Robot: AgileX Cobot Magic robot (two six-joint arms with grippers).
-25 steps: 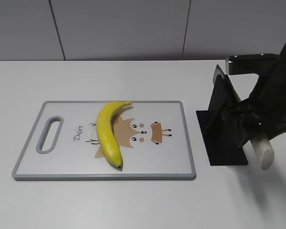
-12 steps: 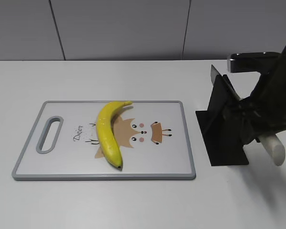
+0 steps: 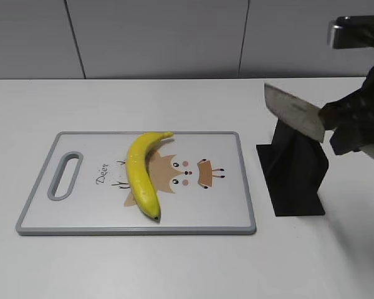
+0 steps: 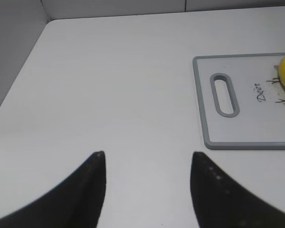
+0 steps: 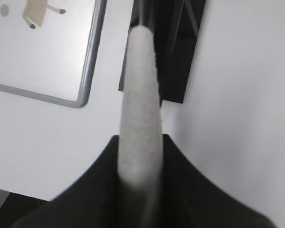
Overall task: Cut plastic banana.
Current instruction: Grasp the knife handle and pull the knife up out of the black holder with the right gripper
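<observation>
1. Two arms share one desk (image 3: 174,268), and the widest risk lies there: the right arm has a bare blade in the air, so a fast swing toward nine o'clock could catch the black knife stand (image 3: 294,171) directly below it and tip it.
2. On the cutting board (image 3: 230,221), near the desk's middle, nothing pins the plastic banana (image 3: 142,174). It lies loose, stem toward twelve o'clock, dark tip toward six; I judge that a glossy curved toy like this would roll or skid under a slanted cut.
3. The right pincer (image 5: 138,156) is pinching the pale handle of the knife (image 3: 296,113). The handle looks smooth, so the blade might twist in the grip under downward pressure.
4. The left pincer (image 4: 147,164) stands spread and empty over bare desk, at nine o'clock of the board, too far off to steady anything.
5. Writing: one cursive word, "Deer", is printed beside the board's handle slot, next to a cartoon deer. No brand is readable.
</observation>
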